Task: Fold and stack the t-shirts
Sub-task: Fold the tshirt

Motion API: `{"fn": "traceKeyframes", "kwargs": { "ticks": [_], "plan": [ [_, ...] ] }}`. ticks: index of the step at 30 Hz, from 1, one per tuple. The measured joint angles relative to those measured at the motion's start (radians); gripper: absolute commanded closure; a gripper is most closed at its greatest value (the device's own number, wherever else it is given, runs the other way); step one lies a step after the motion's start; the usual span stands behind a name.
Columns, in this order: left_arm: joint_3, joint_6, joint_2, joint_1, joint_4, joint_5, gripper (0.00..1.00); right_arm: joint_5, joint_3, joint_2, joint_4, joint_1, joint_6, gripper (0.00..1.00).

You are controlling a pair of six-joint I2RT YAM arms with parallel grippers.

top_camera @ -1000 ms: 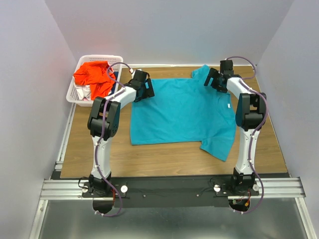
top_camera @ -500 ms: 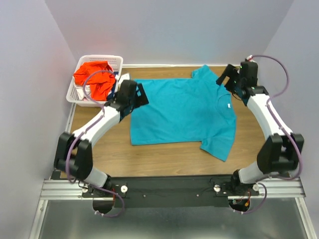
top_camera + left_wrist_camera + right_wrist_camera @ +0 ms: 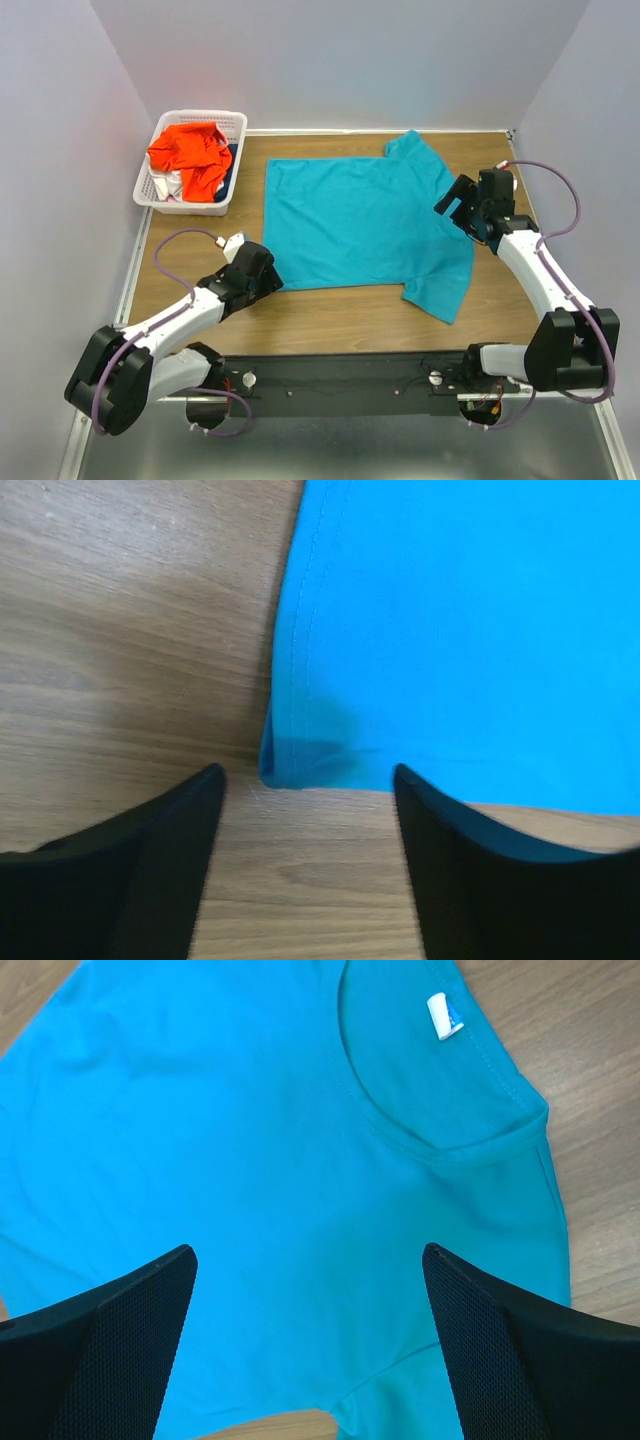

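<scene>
Left gripper [image 3: 307,772], jaws apart and holding nothing, sits low at the near-left hem corner of the teal t-shirt [image 3: 360,220] spread flat on the table [image 3: 330,315]; right gripper [image 3: 308,1250], wide open, hovers by its collar

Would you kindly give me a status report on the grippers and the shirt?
Left gripper open, straddling teal t-shirt's hem corner. Right gripper open, hovering over the same shirt. Shirt flat, unfolded. Nothing in the way.
</scene>
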Motion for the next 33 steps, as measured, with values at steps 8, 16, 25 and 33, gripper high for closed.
{"fn": "traceKeyframes", "kwargs": {
  "ticks": [8, 16, 25, 33],
  "plan": [
    [0.011, -0.045, 0.035, -0.003, 0.000, -0.002, 0.45, 0.000, -0.001, -0.016, 0.002, 0.000, 0.000, 0.00],
    [0.036, -0.050, 0.088, -0.003, -0.011, -0.008, 0.69, 0.004, -0.001, -0.016, 0.002, 0.000, 0.000, 0.00],
    [0.064, -0.058, 0.131, -0.004, -0.027, -0.025, 1.00, 0.010, -0.021, -0.018, 0.002, 0.000, -0.001, 0.00],
    [0.064, -0.057, 0.112, 0.002, -0.026, -0.050, 1.00, -0.019, -0.105, -0.099, -0.022, 0.021, -0.007, 0.00]
  ]
}}
